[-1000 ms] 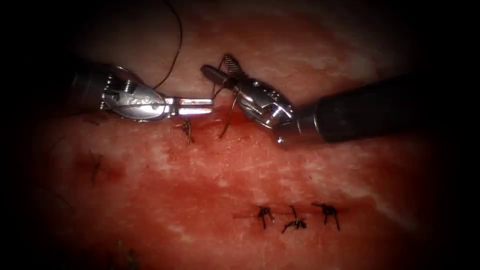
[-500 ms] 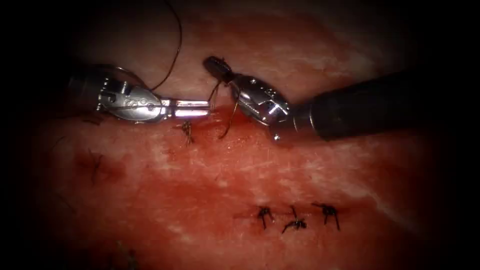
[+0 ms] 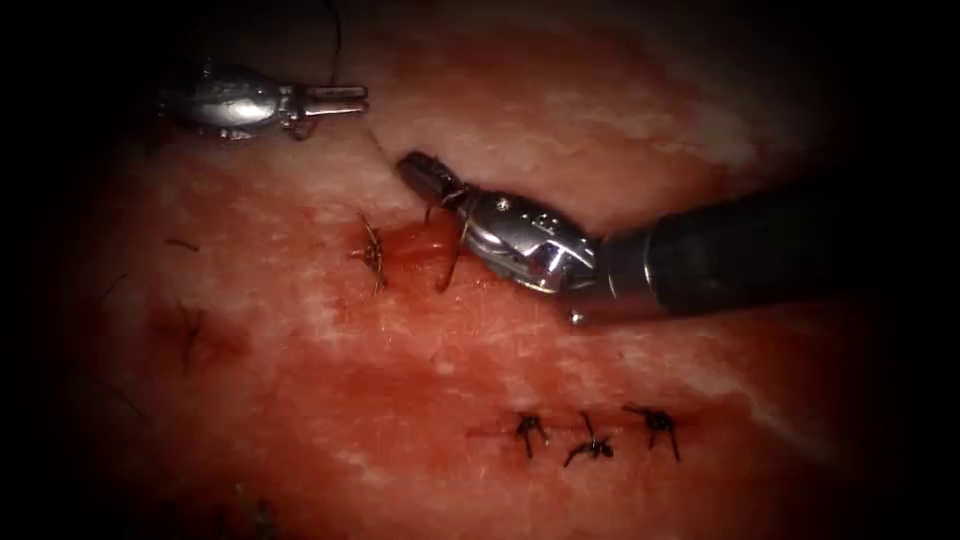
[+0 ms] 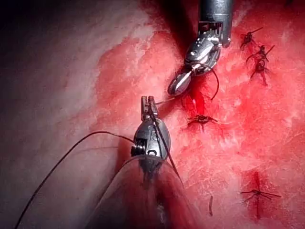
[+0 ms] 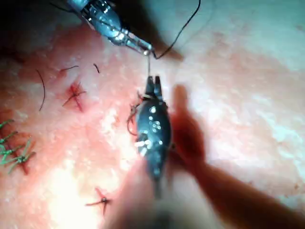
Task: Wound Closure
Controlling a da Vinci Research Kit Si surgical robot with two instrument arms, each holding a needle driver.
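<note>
left tool (image 3: 345,98) has pulled well away up-left, clenched on the thread (image 4: 71,148), while right tool (image 3: 425,172) stays clamped on thread wrapped round it, so 1 knot looks to be tightening; can't make out the needle.

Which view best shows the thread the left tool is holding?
The left wrist view: the thread curves off from the left tool, fingers shut on it. The endoscope view shows a short piece by the tool; the right wrist view shows one curve.
</note>
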